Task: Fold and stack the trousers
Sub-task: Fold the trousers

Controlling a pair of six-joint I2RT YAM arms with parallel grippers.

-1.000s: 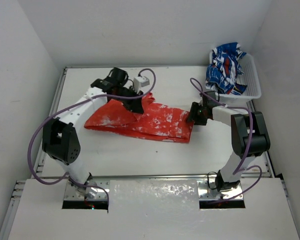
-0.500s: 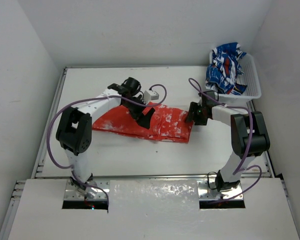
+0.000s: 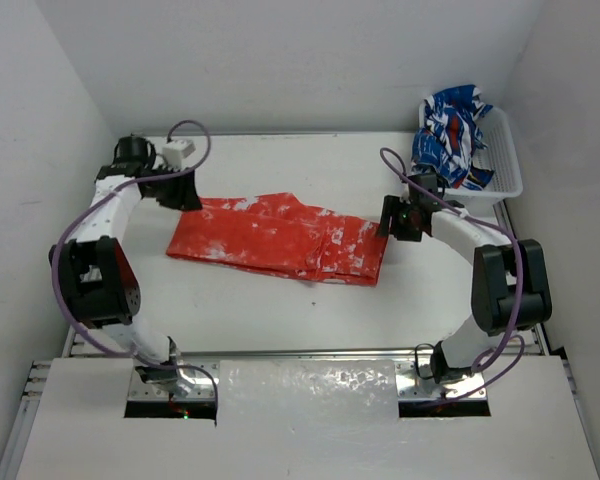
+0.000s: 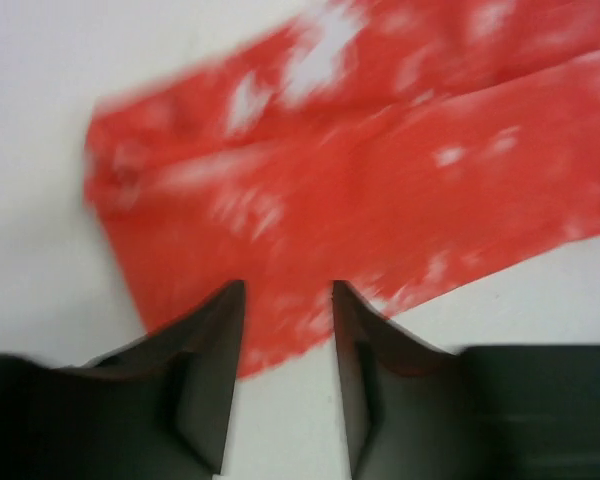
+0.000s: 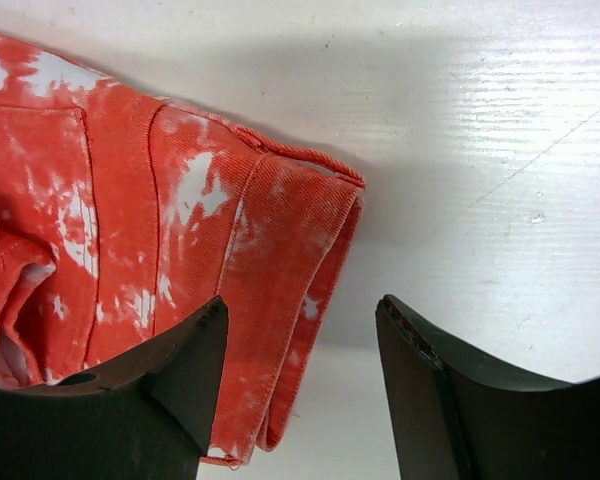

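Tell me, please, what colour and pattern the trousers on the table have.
The trousers are red-orange with white speckles, clearest in the right wrist view.

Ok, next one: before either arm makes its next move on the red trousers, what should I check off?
1. Trousers lying flat on the table as a long strip: ok.
2. Left gripper at their left end, jaws apart, nothing between them: ok, though that wrist view is blurred.
3. Right gripper at the right-end corner, jaws open, fabric not clamped: ok.
4. Layers lined up: not ok; the far edge is uneven and fabric bunches near the right end.
5. Patterned garment inside the basket, away from both arms: ok.
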